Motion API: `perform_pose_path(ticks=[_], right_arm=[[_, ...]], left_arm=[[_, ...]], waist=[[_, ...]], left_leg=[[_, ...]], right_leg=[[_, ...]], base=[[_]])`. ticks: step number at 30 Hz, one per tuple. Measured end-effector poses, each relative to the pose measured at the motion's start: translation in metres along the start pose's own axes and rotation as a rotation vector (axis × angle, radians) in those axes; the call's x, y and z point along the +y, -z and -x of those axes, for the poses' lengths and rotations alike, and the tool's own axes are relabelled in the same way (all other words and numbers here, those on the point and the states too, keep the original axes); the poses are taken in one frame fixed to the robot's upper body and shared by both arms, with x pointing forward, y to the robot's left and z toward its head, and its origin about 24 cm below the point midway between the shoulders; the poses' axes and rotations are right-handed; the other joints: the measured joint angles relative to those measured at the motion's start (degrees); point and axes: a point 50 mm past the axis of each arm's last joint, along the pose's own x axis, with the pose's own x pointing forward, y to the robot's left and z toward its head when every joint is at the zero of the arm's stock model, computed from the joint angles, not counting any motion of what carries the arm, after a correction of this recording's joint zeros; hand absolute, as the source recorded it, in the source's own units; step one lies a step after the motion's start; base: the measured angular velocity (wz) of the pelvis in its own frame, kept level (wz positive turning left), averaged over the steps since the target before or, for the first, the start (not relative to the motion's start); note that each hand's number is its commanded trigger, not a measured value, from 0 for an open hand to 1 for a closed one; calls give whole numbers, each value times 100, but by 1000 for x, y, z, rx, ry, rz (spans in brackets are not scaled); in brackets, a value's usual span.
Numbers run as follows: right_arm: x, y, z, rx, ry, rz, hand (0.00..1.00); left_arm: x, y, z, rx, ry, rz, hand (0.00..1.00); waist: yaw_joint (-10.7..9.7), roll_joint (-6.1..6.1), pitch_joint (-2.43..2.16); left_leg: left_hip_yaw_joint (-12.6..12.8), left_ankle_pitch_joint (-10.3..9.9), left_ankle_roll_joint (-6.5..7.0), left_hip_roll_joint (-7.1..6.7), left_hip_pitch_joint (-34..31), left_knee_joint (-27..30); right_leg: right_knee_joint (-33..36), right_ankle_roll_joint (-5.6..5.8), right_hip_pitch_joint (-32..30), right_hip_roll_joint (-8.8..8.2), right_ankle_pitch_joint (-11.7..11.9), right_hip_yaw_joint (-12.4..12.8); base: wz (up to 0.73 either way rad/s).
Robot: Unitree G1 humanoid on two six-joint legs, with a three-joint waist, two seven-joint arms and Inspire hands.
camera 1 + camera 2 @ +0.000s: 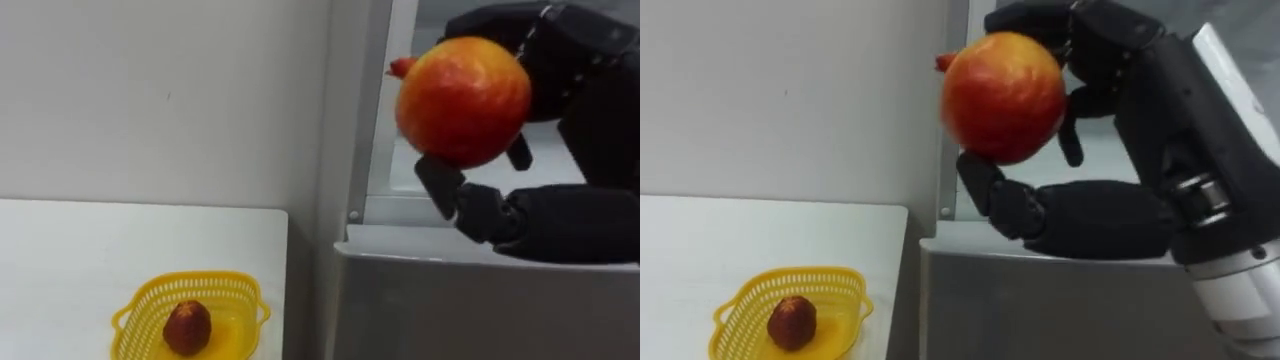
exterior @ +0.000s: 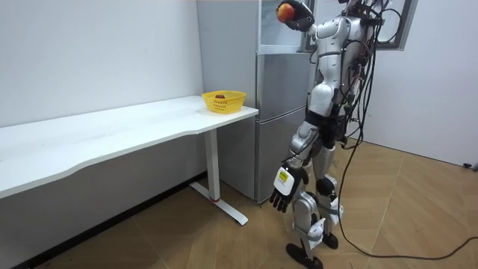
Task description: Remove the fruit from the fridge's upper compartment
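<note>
- My right hand (image 1: 1095, 218) is raised in front of the upper part of the grey fridge (image 1: 1040, 300). Fingers above and thumb below are curled round a red-orange pomegranate (image 1: 1003, 95), which hangs in the air in my grasp.
- The yellow basket (image 1: 800, 272) sits on the white table (image 1: 700, 240) near the edge beside the fridge. It holds one small dark-red fruit (image 1: 792, 322).
- My left hand (image 2: 282, 196) hangs by my thigh, fingers relaxed.

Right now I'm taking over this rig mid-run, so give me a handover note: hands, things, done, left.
Right hand shut on the pomegranate, raised at the top of the fridge.
Left hand open, hanging at its side.
Yellow basket on the table holds a small red fruit.
Done: pomegranate grasped.
Left: probably carry it to the basket.
</note>
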Motion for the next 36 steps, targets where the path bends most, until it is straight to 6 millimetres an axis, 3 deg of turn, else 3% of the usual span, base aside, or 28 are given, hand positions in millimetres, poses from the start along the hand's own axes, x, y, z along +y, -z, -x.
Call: perform_pose_path(ticks=[5, 11, 15, 18, 23, 24, 26, 28, 36], right_arm=[[29, 9, 5, 49, -172, 0, 100], [42, 10, 6, 55, -248, 3, 100], [50, 8, 5, 49, -290, 47, 100], [56, 9, 5, 56, -311, 92, 100], [81, 12, 9, 78, -436, 144, 100], [82, 12, 9, 79, -446, 142, 100], [85, 15, 6, 76, -462, 136, 100], [86, 18, 2, 81, -457, 131, 100], [91, 51, 7, 218, -474, 87, 100]], left_arm=[[1, -18, -3, -38, 18, -29, 0], [-1, -21, -3, -42, 48, -55, 0], [-3, -26, -4, -52, 70, -76, 0], [-2, -26, -3, -52, 84, -74, 0], [0, -29, -4, -57, 85, -75, 0], [1, -29, -4, -58, 83, -76, 0], [4, -26, -4, -45, 79, -79, 0], [6, -25, -4, -40, 77, -80, 0], [20, -25, -3, -32, 47, -93, 0]], waist=[[243, -74, -18], [433, -189, 39], [486, -228, 45], [636, -269, 31], [925, -470, 41], [959, -508, 43], [1040, -631, 96], [1065, -678, 121], [1348, -731, 136]], left_leg=[[-24, 2, -1, -2, -74, 36], [-122, 0, -1, -2, -148, 101], [-199, -11, -13, -8, -320, 148], [-218, -11, -16, -17, -378, 168], [-290, -4, -17, -45, -383, 178], [-290, -4, -17, -47, -384, 183], [-298, -6, -17, -50, -379, 236], [-375, -10, -13, -65, -390, 291], [-616, -37, 6, -125, -458, 300]], right_leg=[[60, -3, -74, 3, 2, -14], [78, -3, -78, -4, 3, -104], [85, -2, -161, -16, 2, -191], [69, -11, -192, -13, -5, -184], [43, -8, -145, -35, -13, -273], [39, -5, -134, -41, -14, -306], [0, -3, -55, -49, -15, -374], [-10, -3, -21, -53, -15, -444], [-13, 36, 21, -72, -36, -690]], base=[[3], [10], [17], [6], [8], [21], [19], [22], [17]])
